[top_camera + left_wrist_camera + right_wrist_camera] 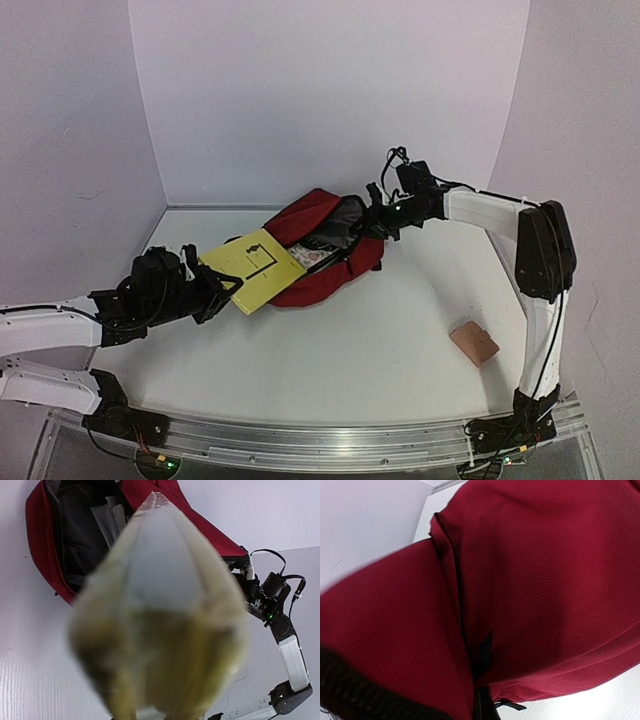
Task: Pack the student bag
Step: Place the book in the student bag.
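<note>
While the left gripper [222, 285] clamps the yellow book [252, 268] with its far corner at the mouth of the bag [335, 283], which lies open at the table's [350, 370] middle back, the right gripper [378, 218] seems to pinch the bag's upper rim. Packing looks partway done: a pale item [312, 256] sits inside, the book is not yet in, and a tan pouch [473, 343] lies well apart. I count one bag, one book and one pouch.

The student bag [325, 283] is showing dark red fabric with a black lining and black zips. The book [250, 268] is showing a yellow cover with thin black line markings. The small wallet [474, 343] is looking pinkish-tan and the desk [350, 350] white.
</note>
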{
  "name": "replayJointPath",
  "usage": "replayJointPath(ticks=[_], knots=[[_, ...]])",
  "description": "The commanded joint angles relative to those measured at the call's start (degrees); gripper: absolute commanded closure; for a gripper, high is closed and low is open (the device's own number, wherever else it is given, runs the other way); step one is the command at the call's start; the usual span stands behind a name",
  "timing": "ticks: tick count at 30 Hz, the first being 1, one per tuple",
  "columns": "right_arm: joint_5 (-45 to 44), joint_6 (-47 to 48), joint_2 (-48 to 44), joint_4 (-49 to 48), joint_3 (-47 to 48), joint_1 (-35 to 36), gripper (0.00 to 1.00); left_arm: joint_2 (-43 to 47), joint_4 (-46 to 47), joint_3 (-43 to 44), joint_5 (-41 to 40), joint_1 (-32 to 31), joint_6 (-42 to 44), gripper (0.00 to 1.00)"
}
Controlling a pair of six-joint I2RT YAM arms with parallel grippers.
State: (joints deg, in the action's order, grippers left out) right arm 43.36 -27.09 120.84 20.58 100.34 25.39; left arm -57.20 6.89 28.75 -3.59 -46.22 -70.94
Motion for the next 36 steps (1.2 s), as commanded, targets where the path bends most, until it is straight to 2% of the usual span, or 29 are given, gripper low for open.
replayJointPath(ticks=[1,4,5,7,9,10,15,22,29,32,36], knots=[[4.0,0.0,-7.7,-2.3,-3.0,-0.5,1.00,-1.5,14.5,2.5,8.5,-0.1,1.3,1.00],[3.8,0.6,-7.6,-2.2,-3.6,-1.6,1.00,-4.1,16.6,3.7,12.1,-0.1,1.3,1.00],[3.6,1.1,-7.2,-2.0,-3.5,-1.7,0.96,-4.7,16.7,4.1,12.9,-0.1,1.2,1.00],[2.0,2.6,-6.6,-1.8,-3.3,-1.8,0.63,-5.8,17.2,4.4,13.2,-0.1,1.1,1.00],[-0.4,4.1,-5.8,-1.6,-2.3,-1.5,0.39,-5.8,17.0,4.0,11.8,-0.1,0.5,1.00],[-1.6,4.8,-5.2,-1.4,-1.3,-1.4,0.30,-5.5,16.5,3.8,10.8,-0.1,0.3,1.00],[-8.5,12.0,-1.9,2.7,5.7,0.6,0.11,-1.2,12.2,2.6,5.9,0.0,-0.3,1.00],[-18.2,30.9,4.0,12.3,16.3,5.7,0.09,8.6,3.7,1.1,-0.6,0.1,0.1,1.00],[-24.6,43.9,8.4,18.2,23.6,10.5,0.12,17.7,-6.1,1.3,-6.7,0.0,0.6,1.00],[-27.4,46.4,8.7,18.3,23.6,11.9,0.11,20.0,-10.6,2.4,-8.0,0.0,2.0,1.00],[-32.5,46.8,9.5,18.1,25.9,12.0,0.11,21.5,-11.9,2.3,-8.7,0.0,1.7,1.00]])
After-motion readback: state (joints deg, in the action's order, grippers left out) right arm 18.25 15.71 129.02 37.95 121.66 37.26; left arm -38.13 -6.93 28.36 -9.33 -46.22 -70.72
